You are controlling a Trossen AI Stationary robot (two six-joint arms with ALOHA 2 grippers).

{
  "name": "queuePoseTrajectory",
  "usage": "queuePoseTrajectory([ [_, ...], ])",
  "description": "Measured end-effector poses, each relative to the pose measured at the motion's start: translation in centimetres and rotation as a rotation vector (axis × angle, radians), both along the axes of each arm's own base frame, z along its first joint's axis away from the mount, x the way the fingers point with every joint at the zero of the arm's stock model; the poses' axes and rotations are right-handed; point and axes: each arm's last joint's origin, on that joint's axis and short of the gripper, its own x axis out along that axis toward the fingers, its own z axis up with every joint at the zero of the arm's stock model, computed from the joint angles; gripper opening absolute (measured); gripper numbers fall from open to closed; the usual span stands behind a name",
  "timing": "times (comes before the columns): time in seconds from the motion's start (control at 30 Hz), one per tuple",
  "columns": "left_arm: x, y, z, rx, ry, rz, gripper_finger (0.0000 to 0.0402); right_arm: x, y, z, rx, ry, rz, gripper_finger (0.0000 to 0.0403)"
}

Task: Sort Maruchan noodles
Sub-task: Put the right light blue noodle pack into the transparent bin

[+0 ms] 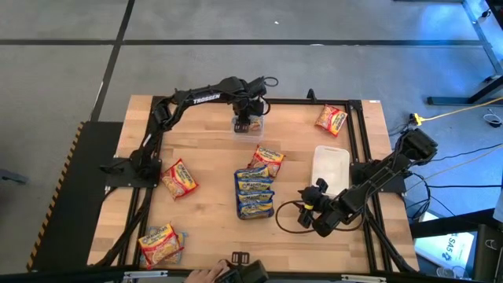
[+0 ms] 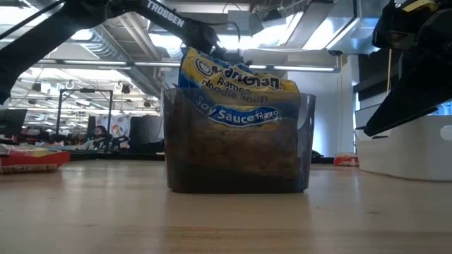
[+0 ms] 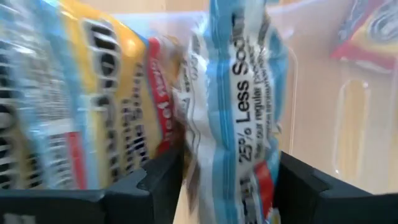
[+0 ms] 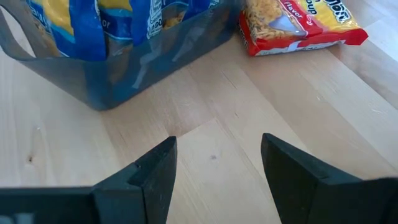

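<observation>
the left gripper (image 1: 247,119) hangs over the clear tub (image 1: 248,124) at the table's far edge, its fingers (image 3: 158,180) opening around a blue-banded noodle packet (image 3: 239,106) that stands partly inside the tub, top poking above the rim (image 2: 236,85). the right gripper (image 1: 306,211) rests low at the near right with fingers spread and nothing between them, just beside the dark tray of blue packets (image 1: 255,192). a red-banded packet (image 4: 298,25) lies beyond that tray.

yellow-blue noodle packet (image 2: 236,95), red-banded packet (image 4: 298,25)
</observation>
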Motion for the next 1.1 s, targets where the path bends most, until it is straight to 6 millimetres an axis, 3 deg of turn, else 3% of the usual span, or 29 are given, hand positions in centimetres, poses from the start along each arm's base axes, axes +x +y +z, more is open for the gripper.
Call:
queuePoseTrajectory([
  [0.37,0.6,0.4,6.2,0.063,-0.119,0.090,0.0193,0.0,0.0,0.0,-0.009,-0.005,-0.001,0.0209],
  [0.67,0.3,0.4,10.4,0.170,-0.171,0.270,0.0193,0.0,0.0,0.0,-0.031,0.007,0.021,0.0209],
  [0.87,-0.9,-2.7,14.6,0.066,-0.286,0.219,0.0193,0.0,-0.2,0.1,-0.114,0.009,0.050,0.0209],
  [1.1,-3.3,-6.2,19.3,-0.070,-0.429,0.280,0.0193,0.2,-0.5,1.1,-0.177,-0.026,0.048,0.0209],
])
